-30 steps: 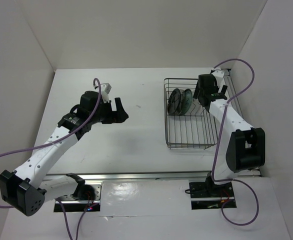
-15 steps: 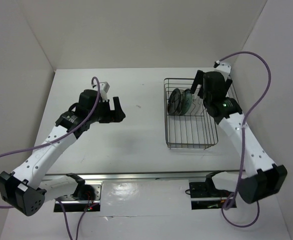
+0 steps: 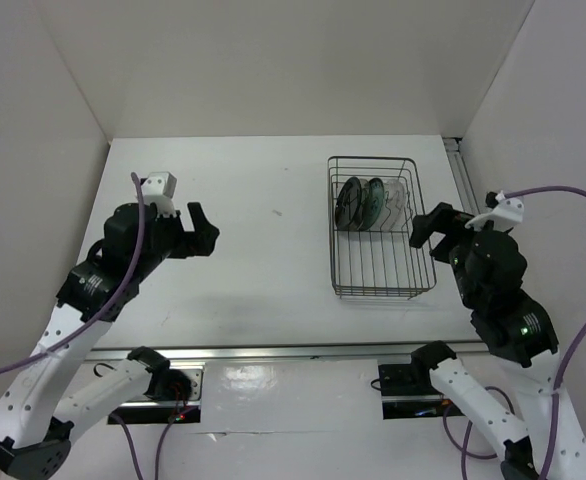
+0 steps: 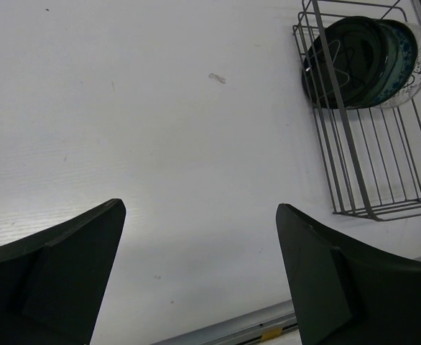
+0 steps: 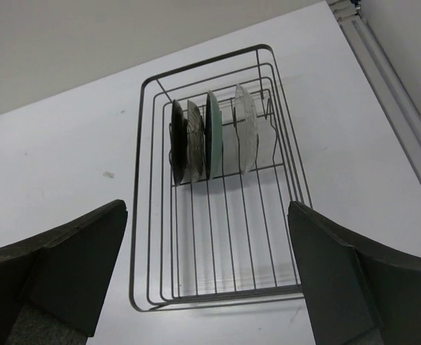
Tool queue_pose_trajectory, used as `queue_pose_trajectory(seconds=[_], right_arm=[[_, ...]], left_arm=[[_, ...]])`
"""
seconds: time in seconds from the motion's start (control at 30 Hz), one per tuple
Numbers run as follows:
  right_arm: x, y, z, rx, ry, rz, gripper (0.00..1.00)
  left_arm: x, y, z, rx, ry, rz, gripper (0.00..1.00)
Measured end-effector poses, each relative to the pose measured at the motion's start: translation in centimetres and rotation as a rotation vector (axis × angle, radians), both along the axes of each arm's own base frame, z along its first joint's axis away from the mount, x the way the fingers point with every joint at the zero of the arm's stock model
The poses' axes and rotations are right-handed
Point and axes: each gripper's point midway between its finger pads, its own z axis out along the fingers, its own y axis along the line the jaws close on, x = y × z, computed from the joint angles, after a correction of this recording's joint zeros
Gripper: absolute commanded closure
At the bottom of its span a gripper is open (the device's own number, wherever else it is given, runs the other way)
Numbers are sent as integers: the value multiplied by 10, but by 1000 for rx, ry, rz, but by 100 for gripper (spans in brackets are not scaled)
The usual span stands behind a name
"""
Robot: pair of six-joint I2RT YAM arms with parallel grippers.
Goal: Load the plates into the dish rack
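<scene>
Plates (image 3: 371,200) number four, all on edge in a close row at the far end of the single dish rack (image 5: 144,215): a glossy black plate (image 5: 176,140) leftmost, then a beige plate (image 5: 193,140), a teal plate (image 5: 213,136) and a clear glass plate (image 5: 245,129). The rack, a rectangular basket of thin dark wire, sits on the right half of a matte white desk (image 3: 253,270) enclosed by plain pale walls (image 3: 273,60). The left hand (image 4: 198,215) hovers over bare desk well left of the rack, fingers spread wide, holding nothing. The right hand (image 5: 207,208), by the rack's right side, is equally wide and empty.
</scene>
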Motion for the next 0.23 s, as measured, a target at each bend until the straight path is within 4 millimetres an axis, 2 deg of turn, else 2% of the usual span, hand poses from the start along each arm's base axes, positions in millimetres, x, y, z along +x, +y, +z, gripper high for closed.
queue_pose_trajectory(seconds=[0.07, 0.23], right_arm=[[-7, -3, 4, 8, -14, 1, 0], [-4, -2, -13, -22, 61, 0, 0]], left_arm=[[-4, 5, -3, 15, -4, 8, 0], [0, 5, -23, 50, 50, 14, 0]])
